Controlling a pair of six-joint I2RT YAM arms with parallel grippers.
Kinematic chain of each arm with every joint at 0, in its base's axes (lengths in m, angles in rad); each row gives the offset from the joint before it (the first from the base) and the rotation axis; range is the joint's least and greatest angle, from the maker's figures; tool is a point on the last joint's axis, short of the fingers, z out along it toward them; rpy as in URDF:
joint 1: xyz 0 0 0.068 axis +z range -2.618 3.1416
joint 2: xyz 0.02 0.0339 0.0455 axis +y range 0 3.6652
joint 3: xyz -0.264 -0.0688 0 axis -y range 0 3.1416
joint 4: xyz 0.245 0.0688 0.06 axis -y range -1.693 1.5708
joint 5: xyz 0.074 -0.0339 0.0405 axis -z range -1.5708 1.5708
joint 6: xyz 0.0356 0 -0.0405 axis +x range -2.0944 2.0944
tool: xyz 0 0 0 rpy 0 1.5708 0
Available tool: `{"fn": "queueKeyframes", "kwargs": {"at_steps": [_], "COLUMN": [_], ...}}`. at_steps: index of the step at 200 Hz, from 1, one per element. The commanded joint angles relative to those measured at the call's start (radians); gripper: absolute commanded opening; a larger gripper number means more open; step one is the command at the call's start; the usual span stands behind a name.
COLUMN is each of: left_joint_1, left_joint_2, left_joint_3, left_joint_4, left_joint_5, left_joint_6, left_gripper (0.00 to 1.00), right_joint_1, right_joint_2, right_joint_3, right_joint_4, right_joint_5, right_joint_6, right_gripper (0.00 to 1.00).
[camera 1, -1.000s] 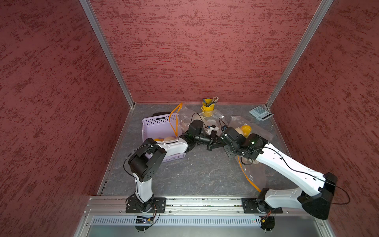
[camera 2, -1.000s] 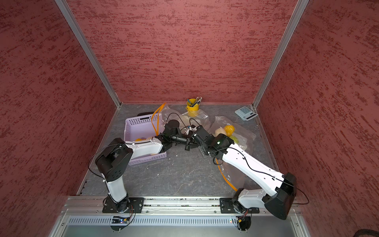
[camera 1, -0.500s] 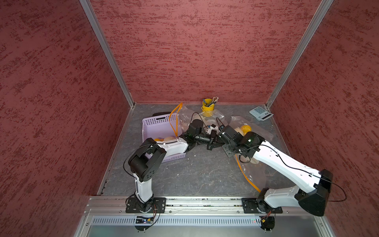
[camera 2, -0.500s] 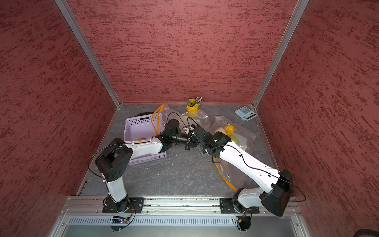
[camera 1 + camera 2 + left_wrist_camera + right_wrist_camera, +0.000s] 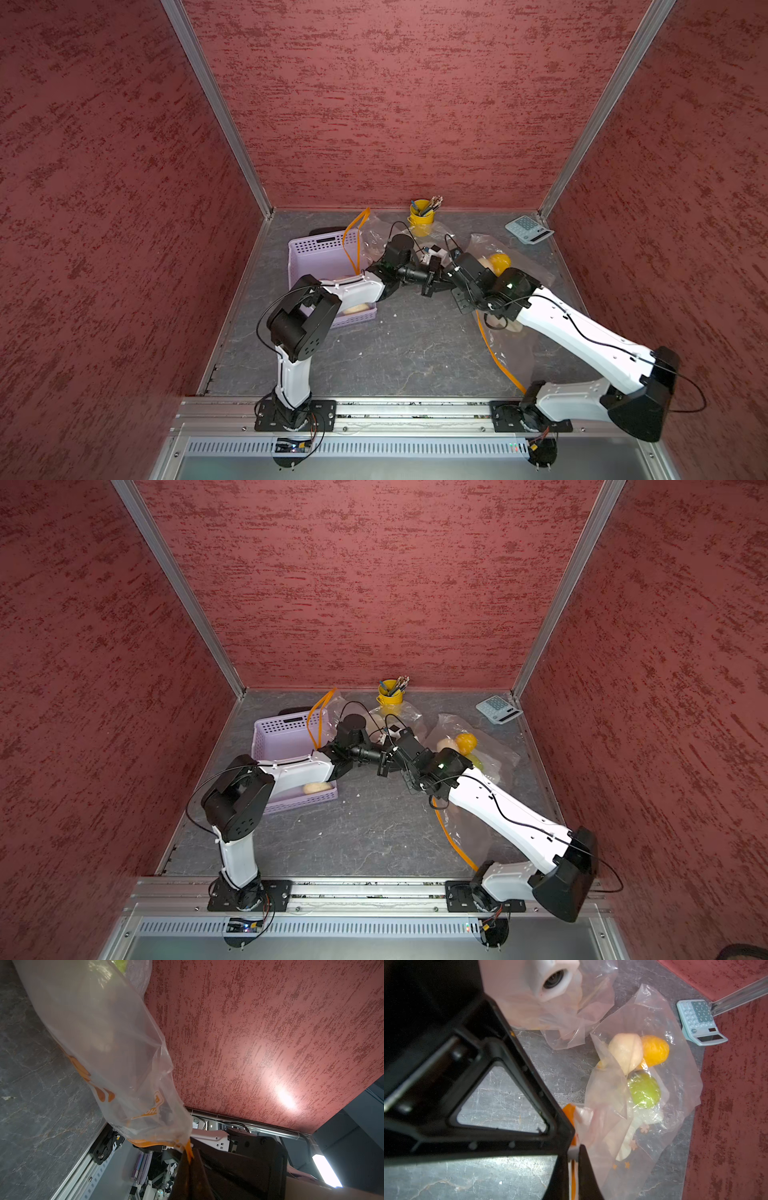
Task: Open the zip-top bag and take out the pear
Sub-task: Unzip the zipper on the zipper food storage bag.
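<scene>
Your left gripper (image 5: 189,1157) was pinched tight on the bag's orange strip (image 5: 149,1143). The clear film of the bag (image 5: 99,1043) trailed away from its fingers over the table (image 5: 31,1064). Your right gripper (image 5: 573,1159) was clamped down too, with an orange-and-white bit of the bag's edge caught between its narrow jaws. In both top views the two grippers sat nearly tip to tip just beside the basket (image 5: 320,253), on its right-arm side.

The pear (image 5: 644,1093) lay inside the bag, green through the film, farther from the basket than the grippers were. Just beside it was a pale fruit (image 5: 626,1053), and an orange (image 5: 655,1050) lay against that one, both in the bag as well. You could not tell from these views whether the bag's mouth was parted.

A calculator (image 5: 699,1022) stood past the bag, in the corner well apart from the basket. A second bag (image 5: 571,1022) lay crumpled near the basket's far corner.
</scene>
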Motion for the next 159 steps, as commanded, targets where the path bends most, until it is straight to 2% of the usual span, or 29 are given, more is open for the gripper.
{"fn": "queueKeyframes", "kwargs": {"at_steps": [1,70,112,159], "left_joint_1": [0.053,0.139,0.175,0.242], "left_joint_2": [0.022,0.071,0.081,0.085], "left_joint_3": [0.085,0.277,0.327,0.379], "left_joint_4": [0.041,-0.033,-0.066,-0.105], "left_joint_5": [-0.068,-0.104,-0.105,-0.121], "left_joint_6": [-0.001,0.023,0.018,0.031], "left_gripper": [0.0,0.0,0.0,0.0], "right_joint_1": [0.009,0.009,0.007,0.006], "right_joint_2": [-0.044,-0.135,-0.149,-0.201], "right_joint_3": [-0.046,-0.176,-0.227,-0.308], "right_joint_4": [-0.028,-0.007,0.017,0.016], "right_joint_5": [-0.056,-0.073,-0.076,-0.109], "right_joint_6": [0.067,0.184,0.221,0.328], "right_gripper": [0.02,0.02,0.01,0.01]}}
